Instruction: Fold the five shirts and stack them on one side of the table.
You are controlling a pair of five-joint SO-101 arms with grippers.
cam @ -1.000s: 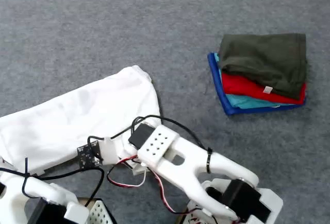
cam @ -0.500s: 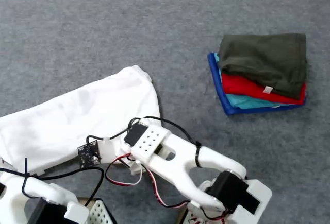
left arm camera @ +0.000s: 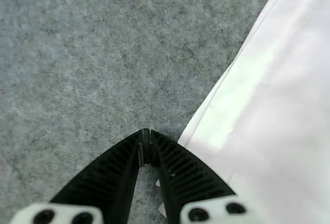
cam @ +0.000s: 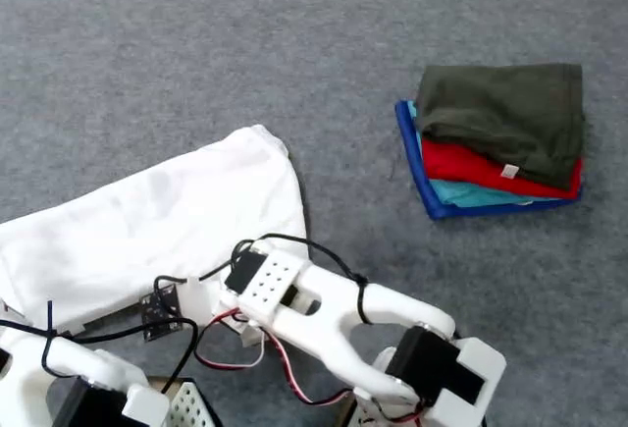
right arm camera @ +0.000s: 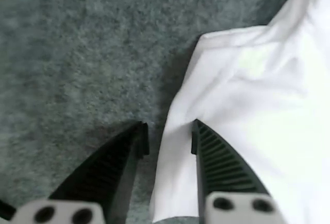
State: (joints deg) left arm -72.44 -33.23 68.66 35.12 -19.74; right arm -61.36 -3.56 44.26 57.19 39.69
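High view: the grey bench (cam: 196, 44) carries one white shirt (cam: 167, 221) partly folded into a long strip, probably the last of the five to fold. Well apart from the white shirt sits the stack (cam: 500, 137) of four folded shirts, kept aside to receive it. The right end effector (right arm camera: 169, 131) is partly open astride the white shirt's edge, gripping nothing, seemingly poised to pinch it. The left end effector (left arm camera: 146, 134) is closed and apparently empty, its tips just beside the white shirt's hem.
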